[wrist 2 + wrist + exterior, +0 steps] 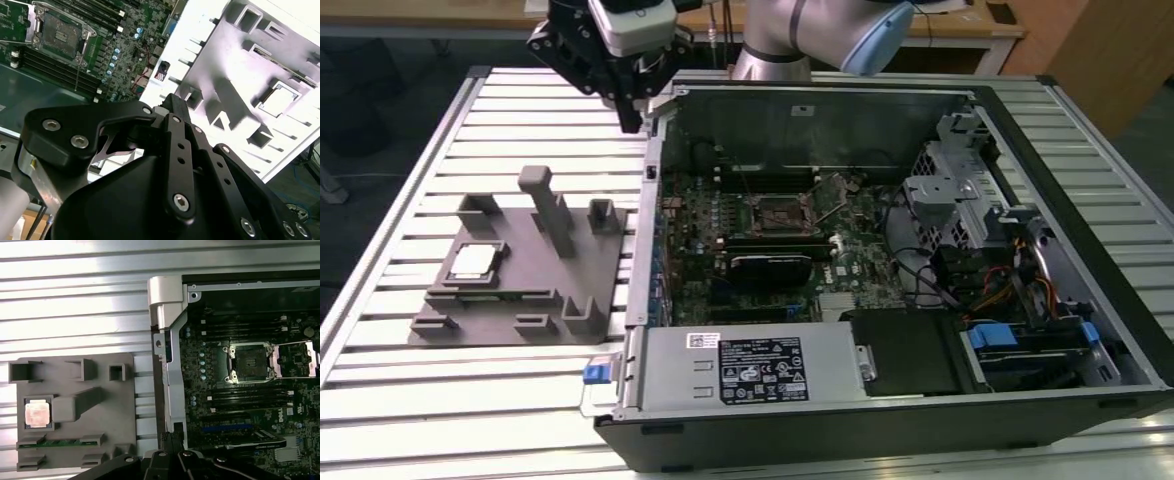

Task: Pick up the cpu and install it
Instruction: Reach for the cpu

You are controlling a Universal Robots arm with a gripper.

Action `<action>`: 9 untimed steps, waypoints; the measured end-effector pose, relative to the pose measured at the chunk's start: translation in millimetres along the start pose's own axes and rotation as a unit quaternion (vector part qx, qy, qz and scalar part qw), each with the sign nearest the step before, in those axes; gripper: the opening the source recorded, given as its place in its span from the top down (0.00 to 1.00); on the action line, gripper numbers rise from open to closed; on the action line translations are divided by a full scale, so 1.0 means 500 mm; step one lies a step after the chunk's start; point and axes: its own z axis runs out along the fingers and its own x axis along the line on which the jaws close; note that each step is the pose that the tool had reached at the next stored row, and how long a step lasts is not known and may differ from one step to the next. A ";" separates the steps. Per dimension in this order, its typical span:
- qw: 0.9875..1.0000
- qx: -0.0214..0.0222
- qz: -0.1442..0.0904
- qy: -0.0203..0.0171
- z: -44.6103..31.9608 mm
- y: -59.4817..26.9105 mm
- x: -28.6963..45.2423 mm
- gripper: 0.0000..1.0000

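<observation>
Over on the grey fixture plate (520,305), toward the exterior view's left, the cpu (472,262) sits flat in its square pocket, silver top up. We see it seated there in both wrist views too (38,413) (278,100). So the pick is not done.

Gripper (632,118) hangs above the slatted table (454,400), just beside the far corner of the open computer case (881,430). That puts it well apart from the cpu and not over the socket either. From the wrist views (173,440) (172,98) we read the fingers as closed together, with nothing between them. It touches nothing that we can see.

Target side: the socket (783,213) on the motherboard looks empty, and in the first wrist view (248,361) its metal load plate (295,359) appears swung open to one side. We judge it ready to receive the chip, but we can't check pin condition from these views.

Status as we judge it:
- pick: not started
- transfer: not started
- seating in the socket: not started

Whole task is left to do.
</observation>
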 end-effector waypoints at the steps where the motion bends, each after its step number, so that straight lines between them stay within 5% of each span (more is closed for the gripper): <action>1: 1.000 0.000 0.000 0.000 0.000 0.000 0.002 0.89; 9: 1.000 0.000 0.001 0.000 0.000 -0.001 0.016 0.89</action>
